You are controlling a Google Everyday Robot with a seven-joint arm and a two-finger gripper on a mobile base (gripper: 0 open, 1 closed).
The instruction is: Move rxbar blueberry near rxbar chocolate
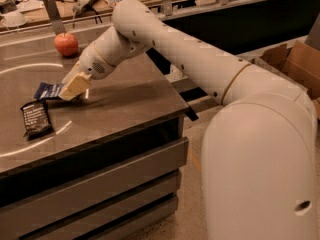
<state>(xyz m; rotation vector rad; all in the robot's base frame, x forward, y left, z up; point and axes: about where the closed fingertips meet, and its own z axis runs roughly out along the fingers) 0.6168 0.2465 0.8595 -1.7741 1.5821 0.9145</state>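
Arm (200, 59) reaches left over tabletop (125, 99). Apple (66, 44) far back, not in play. Gripper (70, 90) low at left, jaws opening to release rxbar blueberry (47, 90), w/ bar just beyond rxbar chocolate (36, 118). Let go low, prob. for set-down.

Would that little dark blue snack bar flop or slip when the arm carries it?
Probably stiff: the dark blue flat snack-bar wrapper juts straight from the gripper, low over the grey tabletop, without drooping. Likely light, and, if gripped only at one end, it might slip.
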